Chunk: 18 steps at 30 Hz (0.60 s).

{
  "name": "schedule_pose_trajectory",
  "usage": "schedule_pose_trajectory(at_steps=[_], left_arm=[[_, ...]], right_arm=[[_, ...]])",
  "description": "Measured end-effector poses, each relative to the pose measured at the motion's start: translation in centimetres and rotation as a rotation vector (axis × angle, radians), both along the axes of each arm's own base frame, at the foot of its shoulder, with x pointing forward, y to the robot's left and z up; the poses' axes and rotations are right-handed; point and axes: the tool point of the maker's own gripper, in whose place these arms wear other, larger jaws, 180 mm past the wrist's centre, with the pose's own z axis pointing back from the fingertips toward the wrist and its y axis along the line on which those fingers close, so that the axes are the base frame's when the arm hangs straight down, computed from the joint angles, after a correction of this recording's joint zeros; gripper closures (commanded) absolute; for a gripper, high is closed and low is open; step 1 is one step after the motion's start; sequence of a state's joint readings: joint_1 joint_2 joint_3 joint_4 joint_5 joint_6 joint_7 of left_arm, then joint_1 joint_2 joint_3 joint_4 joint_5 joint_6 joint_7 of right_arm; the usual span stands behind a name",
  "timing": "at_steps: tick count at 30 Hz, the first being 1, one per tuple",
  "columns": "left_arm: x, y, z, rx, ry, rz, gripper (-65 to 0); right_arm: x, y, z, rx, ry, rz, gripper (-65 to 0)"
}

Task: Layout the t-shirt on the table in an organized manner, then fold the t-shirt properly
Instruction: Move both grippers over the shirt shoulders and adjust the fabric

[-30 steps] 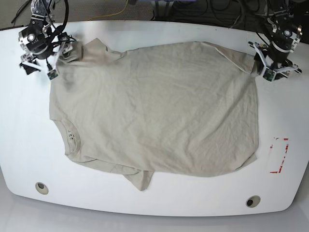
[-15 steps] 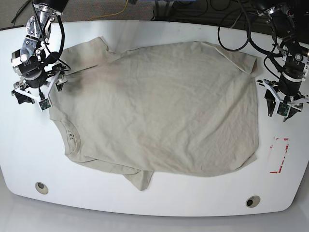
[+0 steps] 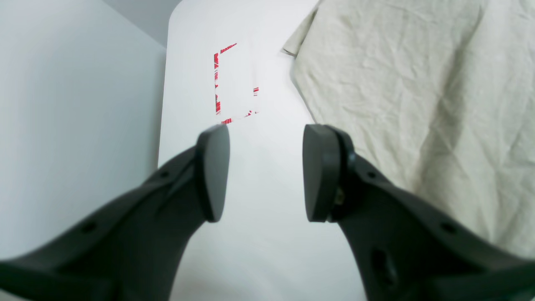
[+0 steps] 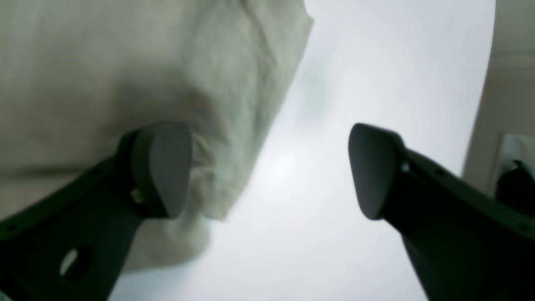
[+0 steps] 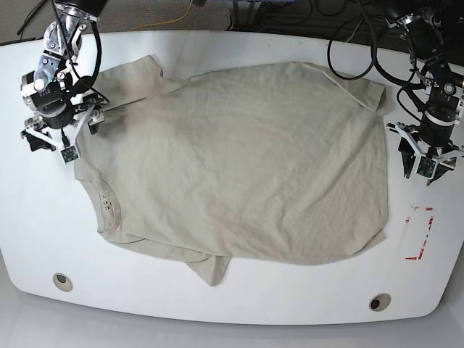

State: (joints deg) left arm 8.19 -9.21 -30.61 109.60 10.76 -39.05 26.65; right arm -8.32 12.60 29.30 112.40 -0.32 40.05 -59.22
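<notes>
T-shirt (image 5: 232, 163) — khaki, short-sleeved, spread flat and wrinkled across the middle of the table (image 5: 232, 304), collar toward the base view's left edge, hem toward its right; one sleeve at the far left, the other tucked at the near edge

Table — glossy white, two round grommet holes (image 5: 63, 282) along the near edge, red tape rectangle (image 5: 419, 232) near the shirt's hem corner

Left gripper (image 5: 428, 156) — beside the hem, over bare table just off the cloth; jaws spread, nothing between the pads (image 3: 213, 171)

Right gripper (image 5: 52, 138) — at the shoulder edge by the collar; jaws spread wide, one finger (image 4: 163, 167) over the fabric edge, the other over bare table, nothing pinched
</notes>
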Motion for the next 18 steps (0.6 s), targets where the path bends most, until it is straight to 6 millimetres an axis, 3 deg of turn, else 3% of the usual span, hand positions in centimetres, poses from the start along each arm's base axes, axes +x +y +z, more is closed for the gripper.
schedule_pose_trajectory(at_steps=[6, 12, 18], left_arm=[[-1.0, -3.4, -2.8, -0.021, 0.085, -0.096, -26.7], [-2.9, -5.9, -5.6, -0.038, 0.176, -0.162, -26.7], [-4.6, -6.2, -7.0, -0.043, 0.227, -0.171, -26.7]], right_arm=[[0.4, 2.9, -0.9, 0.093, -0.02, 0.007, -56.6], [0.0, 4.1, -1.8, 0.139, -0.009, -0.02, -56.6], [-0.6, 6.0, -2.8, 0.197, 0.003, -0.022, -56.6]])
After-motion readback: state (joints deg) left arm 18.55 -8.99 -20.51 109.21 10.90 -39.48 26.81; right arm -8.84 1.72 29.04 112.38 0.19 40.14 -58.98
